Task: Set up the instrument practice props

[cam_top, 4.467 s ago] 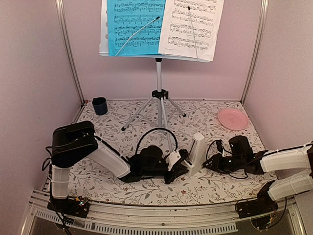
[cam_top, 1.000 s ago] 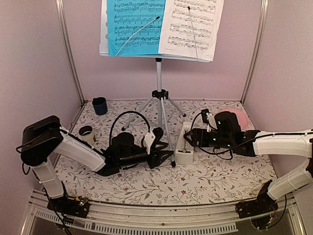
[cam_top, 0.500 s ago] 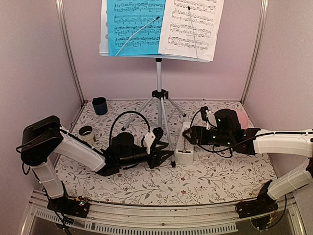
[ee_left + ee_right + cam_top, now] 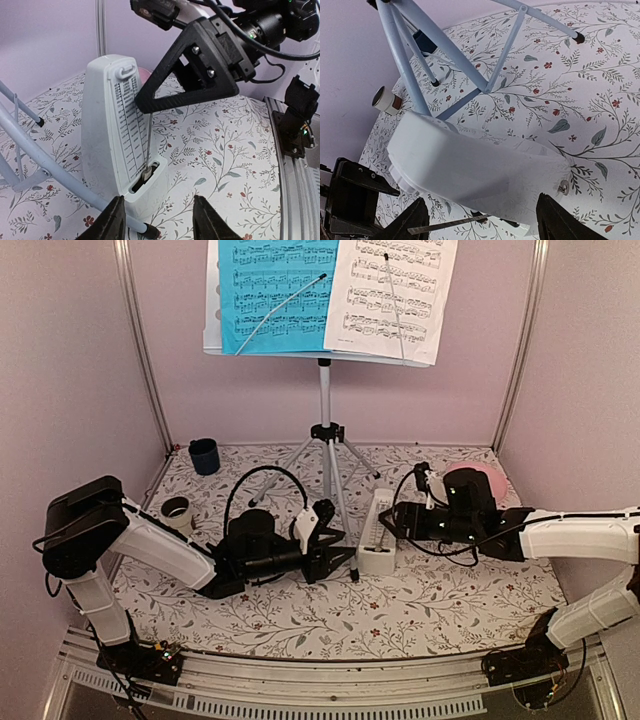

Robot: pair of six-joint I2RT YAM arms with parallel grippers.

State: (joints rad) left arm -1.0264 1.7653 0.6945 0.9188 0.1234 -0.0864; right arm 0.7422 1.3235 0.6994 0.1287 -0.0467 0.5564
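Observation:
The music stand [image 4: 325,400] stands at the back on its silver tripod, holding the blue sheet [image 4: 280,290] and the white sheet [image 4: 395,290]. The white metronome [image 4: 378,532] stands upright on the table beside a front tripod leg [image 4: 50,167]. It also shows in the left wrist view [image 4: 107,135] and the right wrist view [image 4: 470,167]. My left gripper [image 4: 340,558] is open and empty, at the metronome's left front [image 4: 160,222]. My right gripper [image 4: 397,522] is open just right of the metronome, jaws wide around its pendulum rod, not gripping it.
A dark blue cup [image 4: 204,455] stands at the back left. A white cup stands near the left arm. A pink plate [image 4: 490,478] sits at the back right, partly hidden by the right arm. Tripod legs [image 4: 415,65] spread over the middle.
Since 4.5 s ago the metronome has gone from the table's front to beside the tripod leg, with both arms. In the last second the right gripper has drawn back slightly to the right.

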